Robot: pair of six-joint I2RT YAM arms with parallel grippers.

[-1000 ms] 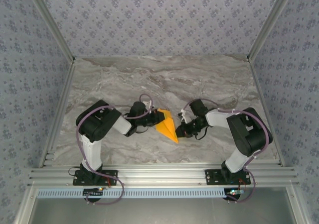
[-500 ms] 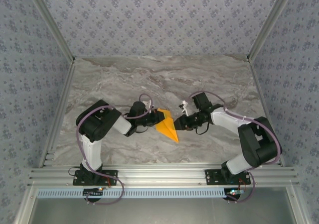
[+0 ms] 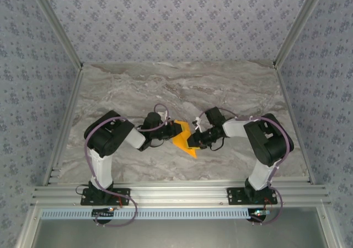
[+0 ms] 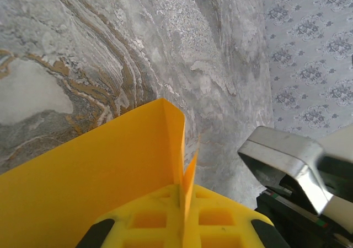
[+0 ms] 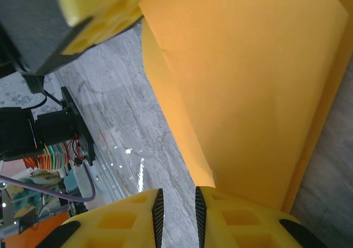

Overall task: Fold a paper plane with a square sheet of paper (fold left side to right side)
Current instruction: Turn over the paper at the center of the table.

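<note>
Well, the orange paper (image 3: pixel 181 143) lies near the middle of the marble-patterned desk (image 3: pixel 165 88), between the two arms and closer to the near edge than to the far wall. It is folded into a narrow wedge, with its sharp point aimed toward the near edge and slightly to the right.

The left claw (image 3: pixel 176 131) reaches in from the left and meets the paper at its upper left part. In the left wrist view, the claw (image 4: pixel 185 195) is closed on the paper. A thin upright fin of the sheet is pinched between the two yellow fingers (image 4: pixel 149 215), and a broad orange flap (image 4: pixel 110 165) slopes away to the left with one corner curled upward. A silver and black piece of hardware (image 4: pixel 284 162) sits just beside it on the right (most likely part of the other arm, though I cannot be sure).

The right claw (image 3: pixel 191 140) comes in from the right and covers the paper's right edge. In the right wrist view, its yellow fingers (image 5: pixel 237 220) stand slightly apart (image 5: pixel 176 204), with grey desk showing in the slit between them. The paper (image 5: pixel 248 82) spreads above the claw as a wide folded panel, and its lower edge ends at the right-hand finger. I cannot tell whether that finger presses on it. The left claw's yellow finger (image 5: pixel 105 11) is at the sheet's top corner.
</note>
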